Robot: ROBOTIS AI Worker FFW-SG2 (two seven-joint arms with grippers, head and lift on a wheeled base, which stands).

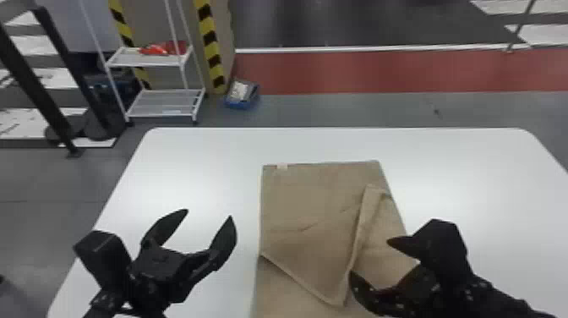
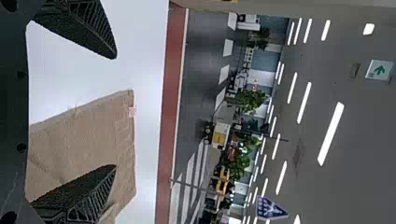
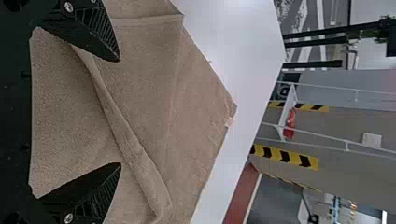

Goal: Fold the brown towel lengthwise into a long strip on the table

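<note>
Standing open over the bench [image 1: 198, 169], to the left of the brown towel [image 1: 312, 203], the left hand [image 1: 207, 213] has its two fingers spread wide with nothing between them; its arm comes in from the bottom edge and the fingertips point away from the robot. The right hand [image 1: 369, 257] is above the near right part of the towel, on an arm that slants in from the bottom right corner, its fingertips aimed leftward. It too is wide open and grips nothing, though I cannot tell whether a fingertip brushes the cloth. The towel lies on the bench right in front of the robot, a small pale label [image 1: 282, 166] at its far edge, a flap running to a point near the right hand's lower finger. The head view cuts off the towel's near end at the bottom, and the right arm covers some of its near right side. The left wrist view has the left hand [image 2: 115, 112] with one finger overlapping the towel and the other against bare white bench, and beyond them ceiling lights [image 2: 330, 133] and a green arrow sign [image 2: 379, 70]. Closer on the cloth, the right wrist view has the right hand [image 3: 119, 112] with ribbed inner faces on its parted fingers and a soft rolled ridge [image 3: 135, 151] along the towel.
</note>
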